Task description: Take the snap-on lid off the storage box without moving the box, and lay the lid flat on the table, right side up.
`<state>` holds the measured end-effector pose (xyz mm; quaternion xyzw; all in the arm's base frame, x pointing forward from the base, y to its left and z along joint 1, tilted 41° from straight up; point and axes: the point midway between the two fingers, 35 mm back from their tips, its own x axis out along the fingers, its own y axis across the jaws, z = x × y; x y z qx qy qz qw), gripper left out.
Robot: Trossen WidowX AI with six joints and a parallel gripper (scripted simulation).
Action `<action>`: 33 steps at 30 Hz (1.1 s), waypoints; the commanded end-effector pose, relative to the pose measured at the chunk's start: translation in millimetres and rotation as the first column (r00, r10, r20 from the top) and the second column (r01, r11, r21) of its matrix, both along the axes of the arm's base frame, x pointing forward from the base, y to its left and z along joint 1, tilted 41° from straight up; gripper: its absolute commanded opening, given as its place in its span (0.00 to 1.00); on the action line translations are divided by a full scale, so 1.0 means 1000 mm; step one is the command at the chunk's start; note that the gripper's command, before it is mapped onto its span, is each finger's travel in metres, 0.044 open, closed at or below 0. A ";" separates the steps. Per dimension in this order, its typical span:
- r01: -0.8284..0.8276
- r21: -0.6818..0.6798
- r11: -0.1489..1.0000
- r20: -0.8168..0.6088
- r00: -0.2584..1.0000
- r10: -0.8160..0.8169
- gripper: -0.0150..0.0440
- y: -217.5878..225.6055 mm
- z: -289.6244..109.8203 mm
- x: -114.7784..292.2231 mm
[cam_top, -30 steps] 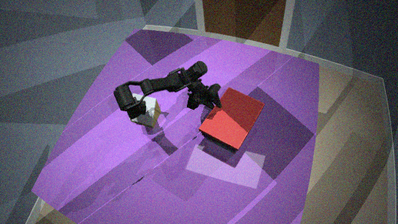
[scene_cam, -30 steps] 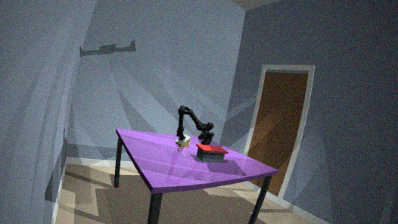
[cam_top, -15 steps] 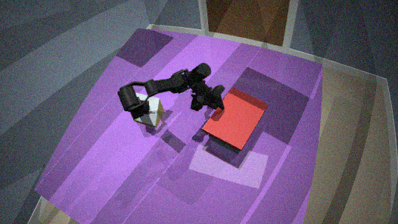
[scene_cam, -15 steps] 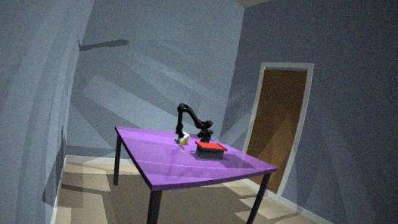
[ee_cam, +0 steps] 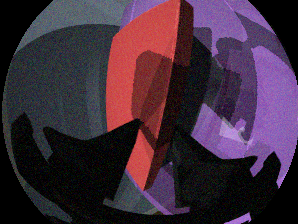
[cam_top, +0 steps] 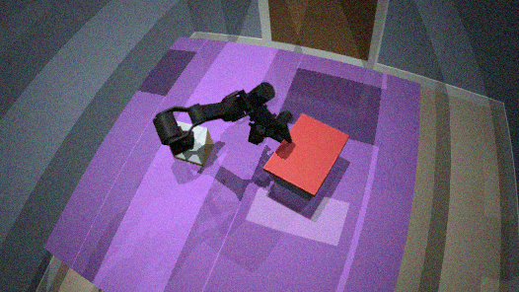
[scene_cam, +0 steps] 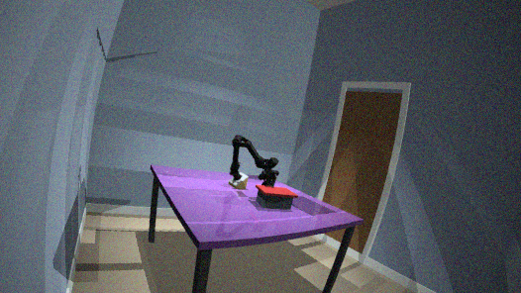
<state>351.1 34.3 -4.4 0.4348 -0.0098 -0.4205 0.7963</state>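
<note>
A flat red lid (cam_top: pixel 311 153) (scene_cam: pixel 276 190) (ee_cam: pixel 136 63) sits on top of a dark storage box (cam_top: pixel 293 187) (scene_cam: pixel 273 201) on the purple table (cam_top: pixel 163 212) (scene_cam: pixel 213 213). My gripper (cam_top: pixel 285 141) (scene_cam: pixel 267 182) (ee_cam: pixel 156 125) is at the lid's far-left edge, one finger over and one under the rim. It is shut on that edge. In the wrist view the lid runs edge-on between the two dark fingers. Most of the box is hidden under the lid.
The arm's white and tan base block (cam_top: pixel 197 144) (scene_cam: pixel 239 182) stands left of the box. A brown door (cam_top: pixel 321 25) (scene_cam: pixel 364 163) is behind the table. The table's edges run close on the right (cam_top: pixel 419 197).
</note>
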 end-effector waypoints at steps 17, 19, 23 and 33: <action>0.000 0.000 1.000 0.000 1.000 0.000 0.25 0.003 0.003 0.000; 0.000 0.000 1.000 0.000 1.000 0.000 0.25 0.003 0.004 0.000; 0.000 0.000 1.000 0.000 1.000 0.000 0.25 0.003 0.004 0.000; 0.000 0.001 1.000 0.000 1.000 0.000 0.25 0.005 0.006 0.000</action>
